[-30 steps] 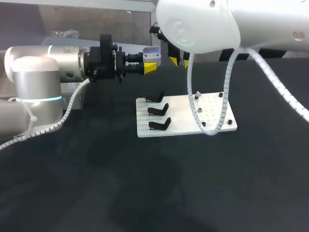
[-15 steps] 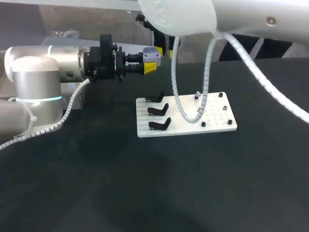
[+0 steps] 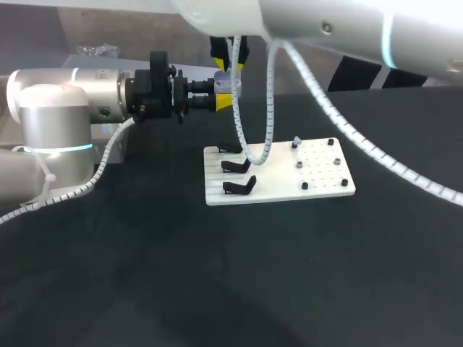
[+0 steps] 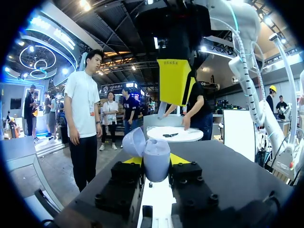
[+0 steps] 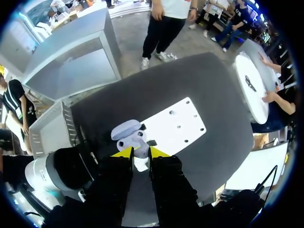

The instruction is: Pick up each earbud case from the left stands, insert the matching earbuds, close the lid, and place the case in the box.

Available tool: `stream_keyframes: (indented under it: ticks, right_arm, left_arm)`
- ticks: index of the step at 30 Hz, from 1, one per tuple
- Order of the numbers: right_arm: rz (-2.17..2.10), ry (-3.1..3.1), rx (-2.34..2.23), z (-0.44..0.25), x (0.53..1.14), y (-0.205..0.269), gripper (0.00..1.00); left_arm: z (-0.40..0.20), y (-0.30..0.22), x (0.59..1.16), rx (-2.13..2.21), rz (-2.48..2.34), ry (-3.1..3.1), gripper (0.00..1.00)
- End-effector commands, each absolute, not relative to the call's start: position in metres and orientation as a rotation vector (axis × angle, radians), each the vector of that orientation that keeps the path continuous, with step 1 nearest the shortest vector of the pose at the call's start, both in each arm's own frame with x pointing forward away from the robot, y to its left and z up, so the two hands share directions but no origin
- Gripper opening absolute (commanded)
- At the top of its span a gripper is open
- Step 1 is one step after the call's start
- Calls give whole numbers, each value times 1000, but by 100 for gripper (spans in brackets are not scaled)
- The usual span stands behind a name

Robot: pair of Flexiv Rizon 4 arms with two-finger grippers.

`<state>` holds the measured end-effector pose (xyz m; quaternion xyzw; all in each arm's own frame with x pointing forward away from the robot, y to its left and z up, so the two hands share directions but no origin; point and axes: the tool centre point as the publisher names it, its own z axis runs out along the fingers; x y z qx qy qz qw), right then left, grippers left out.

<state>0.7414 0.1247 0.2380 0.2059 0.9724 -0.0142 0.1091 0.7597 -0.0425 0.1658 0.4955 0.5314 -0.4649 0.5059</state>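
The table [image 3: 145, 275] is black. The board [image 3: 275, 189] is white, dotted with small holes and a few black pegs [image 3: 304, 186]. The three stands [image 3: 239, 186] at its left end are black. Above the board, the earbud case [image 4: 156, 164] looks pale lilac, perhaps greyish. The left gripper [image 3: 225, 100] is black with yellow tips, the right gripper [image 3: 230, 52] yellow on black. The left arm [image 3: 58, 101] is silvery with a glowing teal ring, the right arm [image 3: 347, 32] white with a pale blue band.
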Motion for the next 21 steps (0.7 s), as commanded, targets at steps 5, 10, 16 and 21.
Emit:
stream_keyframes:
  ticks: [5,10,16,21]
  right_arm:
    - [-80,2880,601,231,745,130,0]
    - [-81,2887,604,228,744,128,0]
    - [-83,2894,614,225,746,125,0]
    - [-87,2900,613,223,746,123,0]
  left_arm:
    - [166,-43,761,1196,-1122,1280,0]
    - [166,-43,761,1196,-1122,1280,0]
    - [166,-43,761,1196,-1122,1280,0]
    - [166,-43,761,1196,-1122,1280,0]
